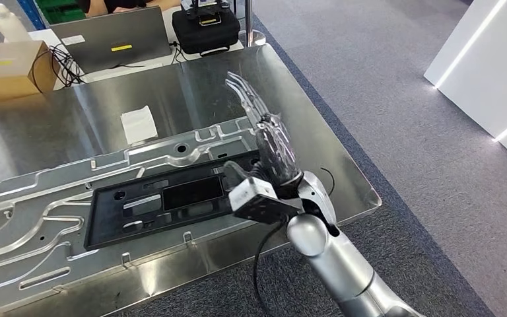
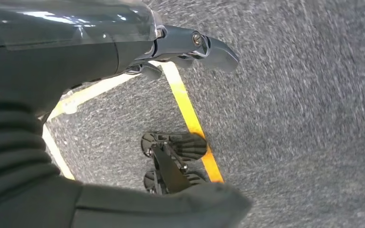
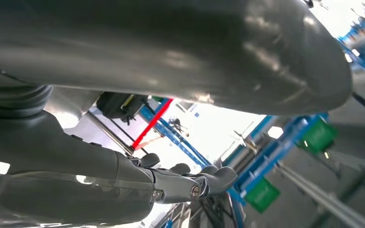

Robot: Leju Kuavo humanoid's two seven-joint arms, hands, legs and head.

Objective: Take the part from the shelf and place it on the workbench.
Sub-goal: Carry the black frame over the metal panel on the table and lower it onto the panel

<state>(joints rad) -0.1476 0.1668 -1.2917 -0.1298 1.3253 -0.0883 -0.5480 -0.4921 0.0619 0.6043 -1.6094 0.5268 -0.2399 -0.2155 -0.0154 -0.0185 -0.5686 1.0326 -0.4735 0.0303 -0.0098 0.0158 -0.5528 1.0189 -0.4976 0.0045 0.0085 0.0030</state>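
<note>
Steel, brushed and shiny, makes up the surface (image 1: 304,125), which runs from the far clutter to a near edge falling off to grey carpet (image 1: 422,165); the carpet on the right side lies open up to a white panel (image 1: 482,66) at the picture's far right. Across the near left part of the surface lies a large silver stamped sheet (image 1: 33,211) with raised ribs and slots, its near border close along the surface's near edge. On top of that sheet rests the part (image 1: 158,201), a flat black rectangular frame with cut-outs, lying level, its right end near the surface's right corner. The right robot hand (image 1: 267,148) rises over that right end, fingers (image 1: 244,92) stretched long and held apart, pointing toward the far edge and grasping nothing; whether the palm touches the part cannot be told. A bare stretch of steel spreads beyond the fingers. Along the far edge sit a grey laptop (image 1: 109,36), a black case (image 1: 204,30) and a cardboard box (image 1: 6,69) at the far left corner. A small white paper (image 1: 138,123) lies mid-surface. The left robot hand (image 2: 190,45) hangs over carpet with a yellow line (image 2: 190,118), fingers loosely extended, empty.
</note>
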